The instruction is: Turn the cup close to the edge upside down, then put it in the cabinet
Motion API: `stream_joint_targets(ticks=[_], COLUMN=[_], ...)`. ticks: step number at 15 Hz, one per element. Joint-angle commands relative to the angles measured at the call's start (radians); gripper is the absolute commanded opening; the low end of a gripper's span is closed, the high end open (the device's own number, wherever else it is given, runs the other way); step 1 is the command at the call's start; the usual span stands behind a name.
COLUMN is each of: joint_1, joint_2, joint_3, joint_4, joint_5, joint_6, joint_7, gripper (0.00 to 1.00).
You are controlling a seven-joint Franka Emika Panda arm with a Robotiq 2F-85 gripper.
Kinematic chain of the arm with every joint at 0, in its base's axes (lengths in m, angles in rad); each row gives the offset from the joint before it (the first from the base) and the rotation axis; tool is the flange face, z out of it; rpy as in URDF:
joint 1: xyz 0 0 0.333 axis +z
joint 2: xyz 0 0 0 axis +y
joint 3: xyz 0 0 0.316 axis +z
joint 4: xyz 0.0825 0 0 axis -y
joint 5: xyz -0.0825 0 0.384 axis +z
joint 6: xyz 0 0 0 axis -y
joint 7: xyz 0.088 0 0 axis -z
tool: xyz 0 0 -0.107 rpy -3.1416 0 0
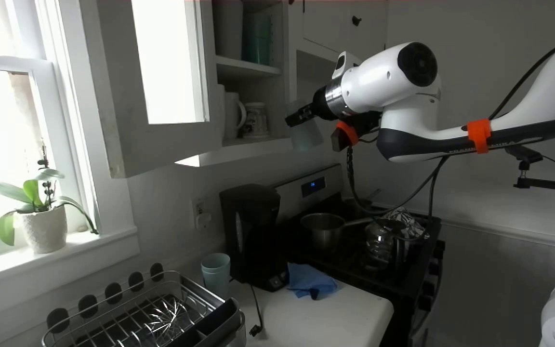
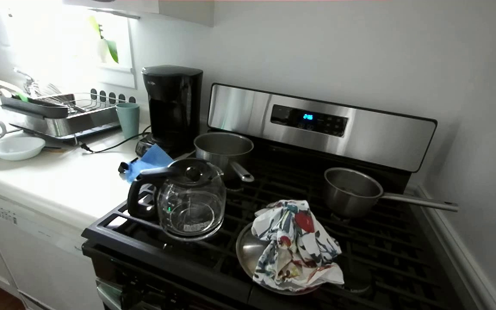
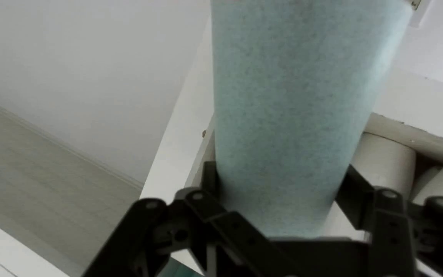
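The cup (image 1: 308, 137), plain light blue-teal, is held in the air by my gripper (image 1: 293, 118). It hangs slightly tilted, with its wider end downward, just outside the cabinet (image 1: 253, 67). The wrist view shows the cup (image 3: 290, 111) filling the middle, with the fingers of the gripper (image 3: 282, 179) pressed on both sides of its narrower part. The cabinet's door (image 1: 171, 144) stands open; its shelves hold mugs and glassware, and the cabinet frame (image 3: 175, 142) shows beyond the cup. The countertop's front edge (image 2: 58, 211) shows below. The arm and held cup are out of view there.
Another teal cup (image 1: 216, 274) stands between the dish rack (image 1: 210, 294) and the coffee maker (image 1: 253, 231). White mugs (image 1: 231, 115) and a patterned mug (image 1: 256, 120) fill the lower shelf; green glassware (image 1: 257, 41) is above. Pots and a glass carafe (image 2: 192, 206) sit on the stove.
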Motion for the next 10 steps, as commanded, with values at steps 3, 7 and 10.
stream_joint_targets(ticks=[3, 7, 10], joint_1=[-0.017, -0.089, -0.152], joint_2=[-0.003, -0.016, -0.01], joint_3=[0.009, 0.034, 0.065], joint_4=[0.009, 0.059, 0.096], joint_5=[-0.02, -0.066, -0.106], joint_6=[0.012, 0.053, 0.081], joint_7=[0.031, 0.185, 0.321], gripper=[0.5, 0.5, 0.5])
